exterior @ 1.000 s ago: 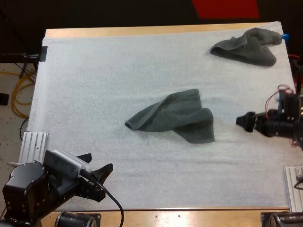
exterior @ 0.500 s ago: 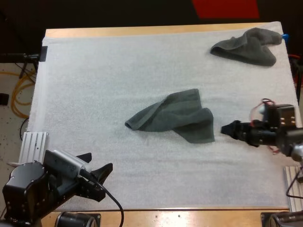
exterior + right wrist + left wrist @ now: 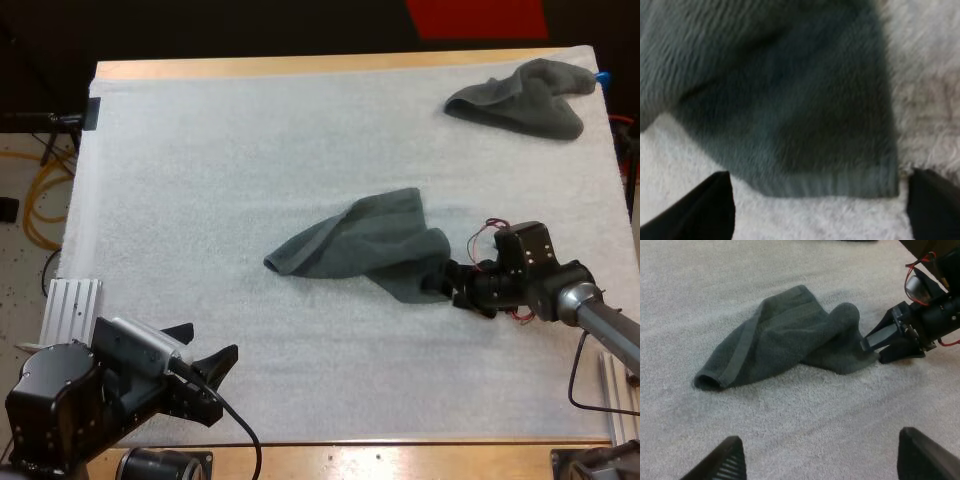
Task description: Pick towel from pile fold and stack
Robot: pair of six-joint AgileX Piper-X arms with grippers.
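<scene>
Bare mat point(image 3: 200, 170) lies open between near towel point(image 3: 365, 248) and far towel point(image 3: 525, 100).

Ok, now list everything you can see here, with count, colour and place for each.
middle towel: one, dark grey-green, crumpled at the mat's middle
far towel: one, dark grey-green, bunched at the mat's far right corner
mat: one, white, covering the table
table: one, wooden, under the mat
cable: one, yellow, on the floor left of the table
left gripper: one, black, open, over the mat's near left corner
right gripper: one, black, open, at the middle towel's right corner
</scene>
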